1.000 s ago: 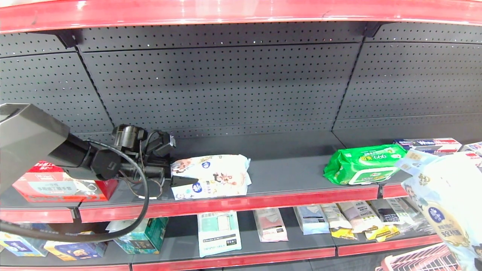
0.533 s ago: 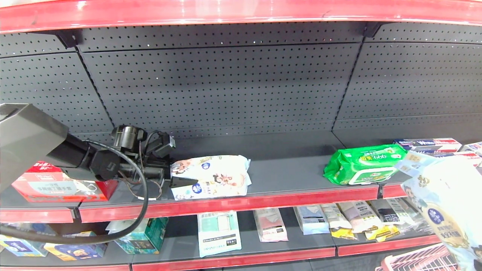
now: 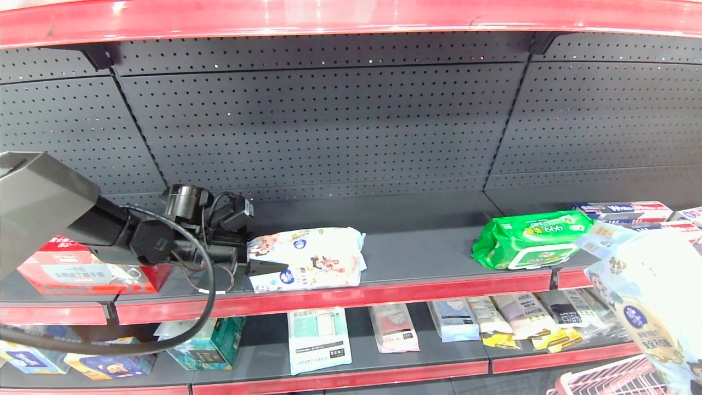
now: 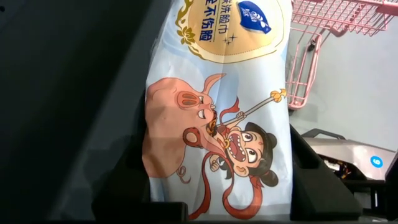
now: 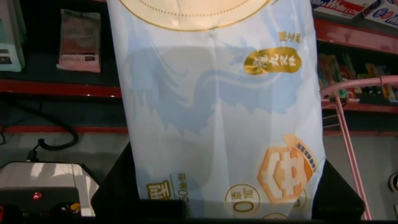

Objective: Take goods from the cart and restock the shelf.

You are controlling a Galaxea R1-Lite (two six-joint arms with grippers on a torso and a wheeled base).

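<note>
A white cartoon-printed wipes pack (image 3: 315, 258) lies flat near the front of the dark shelf board (image 3: 422, 247). My left gripper (image 3: 262, 259) is at the pack's left end, shut on it. In the left wrist view, the same pack (image 4: 217, 124) sits between the dark fingers (image 4: 134, 180) of the left gripper (image 4: 217, 193). A second pack of the same kind (image 3: 655, 307) hangs in the air at the lower right, below the shelf's front edge. In the right wrist view, my right gripper (image 5: 227, 202) is shut on this second pack (image 5: 217, 112).
A green wipes pack (image 3: 529, 238) lies on the shelf board at the right, with flat boxes (image 3: 625, 209) beyond it. A red box (image 3: 82, 271) stands behind the left arm. The lower shelf (image 3: 340, 378) holds several packets. The pink wire cart (image 3: 603, 378) is at the bottom right.
My left arm has drawn slightly back to the left, with the gripper still at the pack's end. The pack in my right gripper has stayed in place.
</note>
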